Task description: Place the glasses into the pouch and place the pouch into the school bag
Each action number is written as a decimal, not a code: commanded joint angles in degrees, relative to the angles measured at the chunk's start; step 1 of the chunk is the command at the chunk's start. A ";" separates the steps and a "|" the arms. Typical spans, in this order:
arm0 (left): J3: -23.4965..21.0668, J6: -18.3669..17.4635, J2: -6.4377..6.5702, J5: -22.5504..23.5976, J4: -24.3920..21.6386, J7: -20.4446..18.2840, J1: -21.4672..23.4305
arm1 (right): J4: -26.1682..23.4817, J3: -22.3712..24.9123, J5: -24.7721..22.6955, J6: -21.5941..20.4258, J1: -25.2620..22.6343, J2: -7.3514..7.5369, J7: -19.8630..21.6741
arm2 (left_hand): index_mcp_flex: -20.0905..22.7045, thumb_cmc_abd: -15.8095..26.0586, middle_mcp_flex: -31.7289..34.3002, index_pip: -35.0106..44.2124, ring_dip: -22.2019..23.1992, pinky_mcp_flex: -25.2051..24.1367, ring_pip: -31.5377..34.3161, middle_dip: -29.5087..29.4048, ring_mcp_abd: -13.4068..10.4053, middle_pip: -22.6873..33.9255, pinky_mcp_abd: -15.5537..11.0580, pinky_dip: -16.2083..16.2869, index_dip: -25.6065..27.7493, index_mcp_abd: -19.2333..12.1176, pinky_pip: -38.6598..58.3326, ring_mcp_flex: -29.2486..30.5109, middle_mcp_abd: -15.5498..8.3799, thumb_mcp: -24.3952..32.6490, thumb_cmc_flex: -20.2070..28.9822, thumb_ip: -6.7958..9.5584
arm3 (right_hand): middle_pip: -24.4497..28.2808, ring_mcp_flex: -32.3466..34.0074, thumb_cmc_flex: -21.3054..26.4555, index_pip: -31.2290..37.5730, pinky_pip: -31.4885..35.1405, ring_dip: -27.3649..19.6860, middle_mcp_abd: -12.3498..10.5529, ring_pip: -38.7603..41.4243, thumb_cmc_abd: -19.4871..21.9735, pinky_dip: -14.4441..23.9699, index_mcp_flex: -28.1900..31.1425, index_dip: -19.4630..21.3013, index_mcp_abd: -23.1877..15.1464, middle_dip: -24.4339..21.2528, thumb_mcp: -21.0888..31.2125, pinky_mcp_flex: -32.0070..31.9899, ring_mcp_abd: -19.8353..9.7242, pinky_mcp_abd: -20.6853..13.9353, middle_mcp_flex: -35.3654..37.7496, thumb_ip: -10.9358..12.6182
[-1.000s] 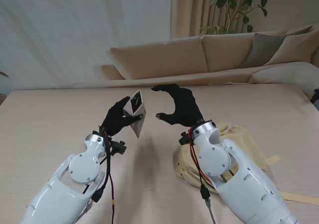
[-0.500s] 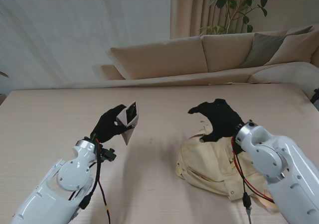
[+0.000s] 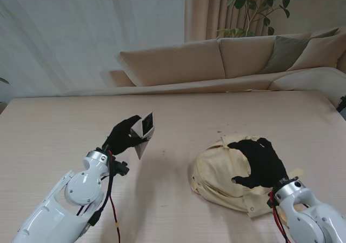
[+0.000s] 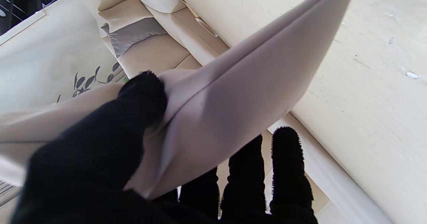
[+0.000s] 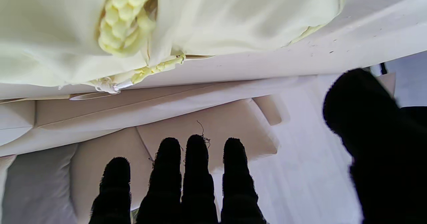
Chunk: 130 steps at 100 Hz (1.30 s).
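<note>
Behind the pale wood-grain table [image 3: 48, 124] a beige sofa [image 3: 178, 65] runs along the far edge, with white curtains to the left and a leafy plant [image 3: 259, 5] at the far right.

On the table's near right lies the largest task object, the school bag [image 3: 216, 170], a pale yellow fabric sack slumped in soft folds; the right wrist view shows its knotted yellow cord [image 5: 125, 17] and thin cloth. It looks light and limp, so its mouth will likely sag shut unless an edge is pinched and lifted; the rim near the cord seems the best place to take hold.

Hovering over the bag's near right side, the right hand [image 3: 259, 162] is spread, fingers [image 5: 196, 170] apart and curved, holding nothing.

To the left, well apart from the bag, the left hand [image 3: 125, 136] holds the pouch [image 3: 143, 132] raised off the table, thumb pressed on one face and fingers [image 4: 287, 170] behind the other. The pouch is a smooth grey-beige folded case, stiff enough to keep creased flat faces yet probably slick, so a firm pinch across the fold suits it. A dark patch shows at its upper opening in the stand view; whether that is the glasses inside cannot be told, and no glasses are seen elsewhere.
</note>
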 commanded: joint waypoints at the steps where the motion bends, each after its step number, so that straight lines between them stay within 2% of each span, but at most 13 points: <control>1: 0.42 0.34 -0.66 -0.03 0.07 -0.23 -0.32 | 0.02 -1.43 -0.77 1.40 -1.31 -0.97 1.18 | 3.45 4.72 0.44 6.88 0.92 -0.38 0.16 0.37 0.21 0.73 0.17 1.11 0.66 -4.62 2.23 0.70 -0.27 2.34 0.74 2.82 | 0.87 -0.78 -1.89 0.70 -2.89 -0.26 1.26 0.76 -2.27 1.98 -0.56 -0.89 1.10 0.63 1.89 0.05 -0.14 -0.06 -0.29 -0.28; 8: 1.03 0.79 -0.76 0.29 0.54 0.09 -0.80 | 0.95 -3.67 -1.82 3.76 -1.30 -1.22 -2.26 | 3.46 4.77 0.58 6.86 0.92 -0.40 0.14 0.40 0.18 0.78 0.15 1.11 0.66 -4.63 2.23 0.69 -0.38 2.27 0.73 2.80 | 1.49 -1.29 -2.55 1.30 -3.37 -0.17 0.65 1.10 -3.43 2.89 -0.84 -0.89 0.75 0.81 3.52 0.21 -0.58 -0.40 -1.24 -0.62; 20: 2.08 1.31 -1.27 0.47 1.52 1.81 -1.45 | 4.91 -9.41 -3.03 8.98 1.34 -1.84 -10.66 | 3.50 4.68 0.74 6.87 0.92 -0.38 0.14 0.43 0.20 0.86 0.17 1.14 0.65 -4.61 2.29 0.71 -0.24 2.31 0.76 2.86 | 4.62 -1.78 -0.87 4.22 -3.67 0.76 0.36 3.41 -5.16 4.08 -0.56 0.60 0.12 1.85 5.15 1.24 -0.56 -0.87 -1.96 -0.59; 30: 2.55 1.40 -1.40 0.37 2.35 2.18 -1.70 | 6.28 -11.93 -3.28 11.85 2.52 -2.04 -12.76 | 3.47 4.76 0.36 6.83 0.91 -0.45 0.10 0.36 0.22 0.72 0.13 1.13 0.62 -4.51 2.25 0.62 -0.28 2.26 0.76 2.79 | 5.31 -2.53 -1.13 4.81 -3.83 1.04 0.04 4.02 -4.85 4.53 -2.47 0.74 0.14 2.03 5.47 0.90 -1.03 -1.08 -3.42 -0.68; 40: 2.86 1.33 -1.53 0.08 3.41 2.34 -1.97 | 6.55 -13.34 -2.62 13.76 2.20 -2.35 -14.02 | 3.79 4.38 0.94 6.82 0.90 -0.49 0.11 0.35 0.49 0.81 0.28 1.13 0.52 -4.28 2.25 0.75 -0.03 2.43 0.99 2.86 | 5.68 -2.89 -1.88 5.46 -4.15 1.11 0.33 4.26 -6.77 4.80 -2.51 0.55 0.76 1.96 6.71 0.56 -0.95 -1.28 -3.84 -0.83; 57: 2.72 1.29 -1.23 -0.35 3.70 0.91 -1.99 | 5.21 -14.27 0.81 14.72 0.20 -2.87 -13.35 | 3.47 4.77 -0.03 6.81 0.87 -1.10 -0.02 0.30 0.35 0.59 0.02 1.06 0.66 -4.22 2.02 0.21 -0.16 2.13 1.18 2.66 | 5.52 -2.68 -2.42 5.42 -4.39 1.03 0.95 4.25 -6.12 5.01 -2.05 0.17 1.08 1.72 6.52 0.30 -0.61 -1.00 -3.53 -1.05; 74: 2.43 1.22 -1.09 -0.05 3.15 0.70 -1.48 | 4.18 -15.89 0.46 16.79 -0.27 -2.82 -12.94 | 3.61 4.73 0.55 6.75 0.84 -1.12 -0.01 0.30 0.21 0.64 0.03 1.05 0.65 -4.20 1.99 0.31 -0.13 2.09 1.09 2.70 | 5.44 -2.51 -2.39 5.21 -4.39 0.98 1.05 4.19 -6.63 5.14 -1.86 -0.11 1.26 1.63 6.77 0.79 -0.55 -0.93 -3.37 -1.04; 82: 2.36 0.89 -1.03 0.08 3.22 0.59 -1.43 | 5.14 -17.57 -0.42 18.71 0.82 -2.75 -13.51 | 3.59 4.74 0.65 6.68 0.81 -1.14 -0.04 0.37 0.24 0.64 0.05 1.04 0.63 -4.37 1.98 0.38 -0.18 2.10 1.05 2.71 | 5.63 -1.77 -2.12 5.27 -4.37 1.29 1.03 4.90 -7.05 5.15 -1.70 -0.17 1.06 1.70 7.31 1.43 -0.27 -1.04 -3.31 -1.01; 96: 2.24 0.75 -1.04 0.07 3.10 0.72 -1.26 | 8.32 -20.20 -0.90 21.72 3.94 -3.15 -17.14 | 3.67 4.70 0.61 6.66 0.79 -1.18 -0.08 0.40 0.25 0.68 0.04 1.04 0.61 -4.27 1.97 0.33 -0.15 2.15 1.04 2.73 | 6.58 -1.32 -0.30 6.25 -4.42 1.74 1.37 5.79 -7.65 5.00 -0.31 0.17 1.06 2.07 7.83 2.50 0.04 -0.92 -2.27 -0.87; 102: 2.34 0.79 -1.07 0.00 3.14 0.74 -1.34 | 8.57 -20.38 0.04 22.36 4.43 -3.37 -16.92 | 3.76 4.64 0.57 6.68 0.79 -1.20 -0.06 0.36 0.28 0.65 0.08 1.04 0.61 -4.30 1.97 0.40 -0.24 2.17 1.04 2.77 | 6.46 -1.46 -1.48 6.07 -4.66 1.75 1.11 5.77 -7.96 4.86 -0.68 0.11 0.79 2.03 7.72 2.41 -0.20 -1.06 -2.59 -1.02; 108: 2.43 0.89 -1.08 -0.02 3.19 0.73 -1.43 | 8.80 -20.72 1.99 22.54 4.65 -3.82 -17.64 | 3.68 4.68 0.47 6.66 0.78 -1.23 -0.08 0.35 0.20 0.63 0.04 1.03 0.61 -4.28 1.95 0.36 -0.17 2.18 1.10 2.77 | 6.49 -1.26 -1.94 6.02 -4.85 1.77 1.18 5.78 -10.24 4.78 -0.34 0.08 0.92 2.03 9.19 2.39 -0.04 -1.10 -2.34 -1.23; 113: 2.51 0.94 -1.14 -0.09 3.25 0.89 -1.51 | 9.33 -21.17 1.69 23.13 5.09 -3.79 -17.84 | 3.74 4.61 0.40 6.68 0.77 -1.25 -0.10 0.31 0.15 0.57 0.03 1.03 0.61 -4.28 1.95 0.33 -0.18 2.18 1.07 2.75 | 6.47 -1.08 -2.20 5.92 -4.71 1.81 1.26 5.86 -10.55 4.83 -0.38 0.05 0.91 2.03 9.59 2.81 -0.04 -0.93 -2.27 -1.36; 130: 2.60 0.82 -1.13 -0.10 3.34 0.86 -1.53 | 10.37 -22.43 2.45 25.29 5.95 -4.01 -17.83 | 3.71 4.61 0.63 6.66 0.78 -1.30 -0.06 0.40 0.27 0.66 -0.01 1.03 0.57 -4.19 1.96 0.37 -0.14 2.22 1.08 2.73 | 6.73 -0.66 0.21 6.18 -4.77 1.96 1.35 6.15 -10.67 4.64 0.01 0.17 0.69 2.14 9.85 3.50 0.19 -0.85 -1.94 -1.18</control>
